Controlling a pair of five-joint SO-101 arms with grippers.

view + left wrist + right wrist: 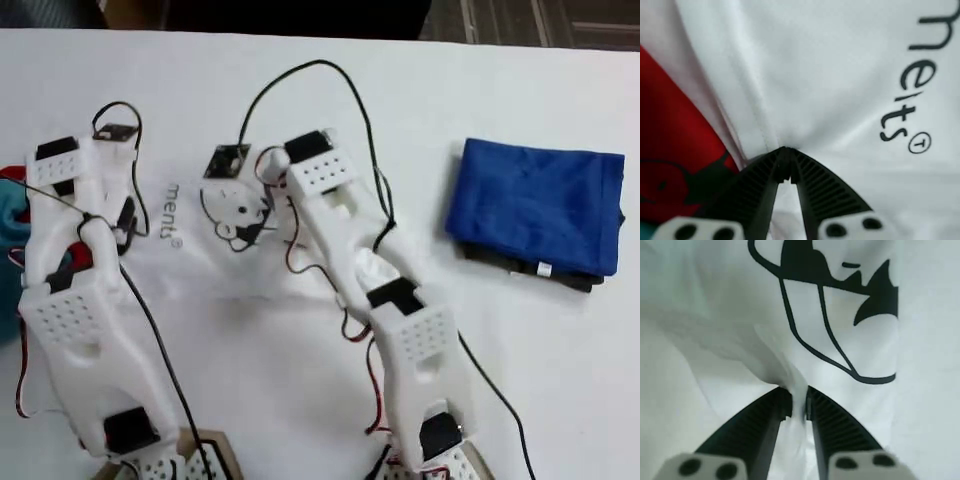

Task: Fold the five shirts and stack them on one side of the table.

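The white printed shirt (225,215) lies left of centre on the surface (560,380), its edges hard to trace. The left gripper (786,167) and right gripper (798,407) each pinch its cloth between their fingers, seemingly mid-fold. The next move likely calls for lifting together and laying it over evenly. A folded blue shirt (535,205) sits at right.
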